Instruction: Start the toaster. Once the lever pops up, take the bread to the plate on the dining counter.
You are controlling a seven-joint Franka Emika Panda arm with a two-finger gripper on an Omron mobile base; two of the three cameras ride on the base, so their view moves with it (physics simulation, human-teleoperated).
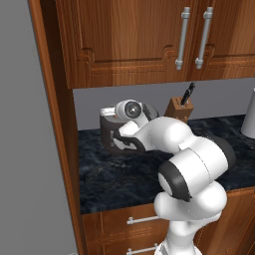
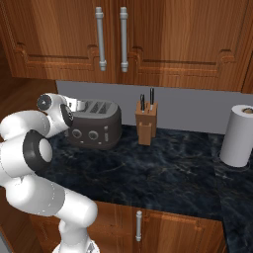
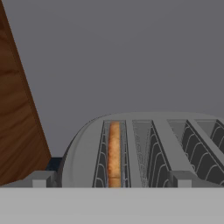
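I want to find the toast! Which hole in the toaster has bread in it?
The slot at the far left in the hand view: a tan-brown bread slice stands in it. The toaster's other slots look empty.

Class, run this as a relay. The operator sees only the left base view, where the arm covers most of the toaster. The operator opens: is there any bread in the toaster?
Observer: Yes. The hand view shows one bread slice standing in an end slot of the toaster.
Operator: What is on its front?
Observer: Two round knobs, seen in the right base view.
Operator: What stands right of the knife block?
Observer: A paper towel roll, upright on the counter.
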